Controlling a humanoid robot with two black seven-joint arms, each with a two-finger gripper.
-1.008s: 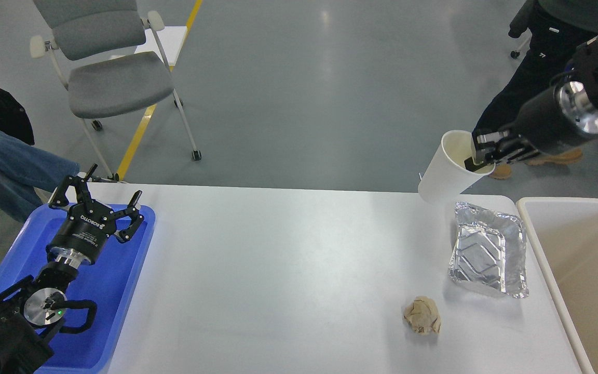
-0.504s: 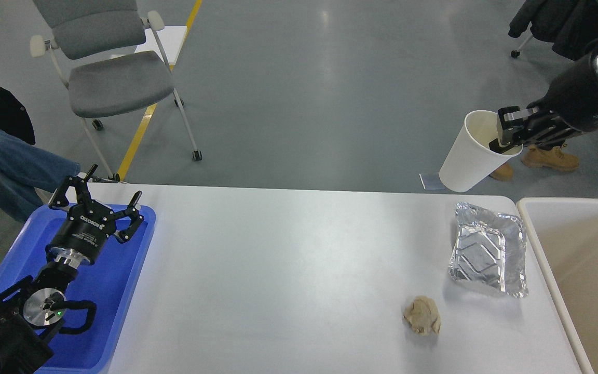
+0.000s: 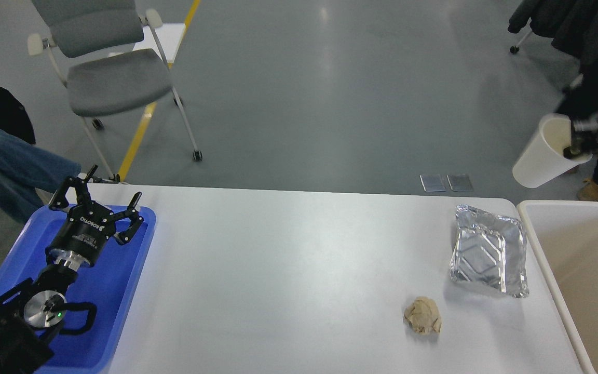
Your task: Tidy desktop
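- Desk [image 3: 288,270] fills the lower middle of the view, white and smooth, with a foil tray [image 3: 488,257] near its right end and a crumpled paper ball [image 3: 423,315] just in front of that.
- Blue tray [image 3: 122,291] sits at the desk's left end; the left hand [image 3: 99,200] hovers over it, fingers spread and released.
- Cream bin [image 3: 538,244] stands just beside the right end.
- Right hand [image 3: 582,140], blurred, is clenched on the rim of a tilted white cup [image 3: 540,161], above the bin's far edge.
- Grey floor [image 3: 330,93] behind holds a yellow line [image 3: 140,132] and a grey chair [image 3: 112,78].
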